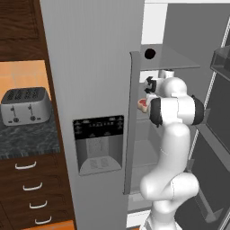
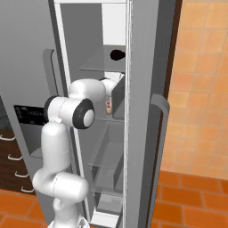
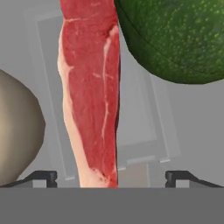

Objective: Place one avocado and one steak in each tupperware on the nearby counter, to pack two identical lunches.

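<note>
My gripper (image 3: 111, 177) is open inside the fridge, its two fingertips (image 3: 46, 177) set wide apart. A red steak (image 3: 92, 100) with a pale fat edge stands on its side between them, touching neither tip. A green avocado (image 3: 179, 35) lies just beyond the steak at the upper right. From the base, the steak (image 1: 143, 104) shows on a middle shelf next to the hand (image 1: 151, 84), and it also peeks past the door edge (image 2: 109, 105). The speckled counter (image 1: 27, 139) lies left of the fridge. The tupperware is out of view.
A beige rounded thing (image 3: 17, 127) sits close to the left fingertip. A dark round item (image 1: 149, 54) rests on the shelf above. The open fridge door (image 2: 147, 111) flanks the arm on the right. A toaster (image 1: 24, 105) stands on the counter.
</note>
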{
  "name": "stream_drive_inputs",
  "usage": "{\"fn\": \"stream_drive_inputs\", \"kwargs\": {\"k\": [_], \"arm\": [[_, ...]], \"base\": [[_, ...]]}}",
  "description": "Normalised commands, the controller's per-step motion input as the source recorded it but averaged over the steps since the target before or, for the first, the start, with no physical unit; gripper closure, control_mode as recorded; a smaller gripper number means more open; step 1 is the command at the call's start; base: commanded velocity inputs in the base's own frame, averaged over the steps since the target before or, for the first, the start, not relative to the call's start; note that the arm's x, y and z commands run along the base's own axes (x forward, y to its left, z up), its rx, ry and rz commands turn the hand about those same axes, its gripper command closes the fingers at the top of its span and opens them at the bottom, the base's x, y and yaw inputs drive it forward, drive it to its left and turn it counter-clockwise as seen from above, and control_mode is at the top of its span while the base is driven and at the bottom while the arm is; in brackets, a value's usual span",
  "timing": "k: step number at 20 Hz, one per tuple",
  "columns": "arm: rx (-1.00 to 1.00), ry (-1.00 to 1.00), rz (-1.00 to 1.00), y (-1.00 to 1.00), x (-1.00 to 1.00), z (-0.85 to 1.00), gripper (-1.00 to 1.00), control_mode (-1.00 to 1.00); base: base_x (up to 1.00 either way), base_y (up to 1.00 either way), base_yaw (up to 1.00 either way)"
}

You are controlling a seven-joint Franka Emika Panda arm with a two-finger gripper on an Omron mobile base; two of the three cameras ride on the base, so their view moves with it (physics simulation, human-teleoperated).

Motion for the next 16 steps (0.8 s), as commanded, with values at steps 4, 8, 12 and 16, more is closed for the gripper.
{"fn": "stream_drive_inputs", "kwargs": {"k": [4, 8, 12, 16], "arm": [[-0.02, 0.0, 0.0, 0.37, 0.04, -0.8, 1.0, -1.0], [-0.03, 0.01, 0.0, 0.21, 0.0, -0.63, 1.0, -1.0], [0.0, 0.0, 0.0, -0.02, -0.01, -0.24, 1.0, -1.0], [0.0, 0.0, 0.0, -0.37, -0.09, -0.05, 1.0, -1.0]], "base": [[0.0, 0.0, 0.0], [0.0, 0.0, 0.0], [0.0, 0.0, 0.0], [0.0, 0.0, 0.0]]}}
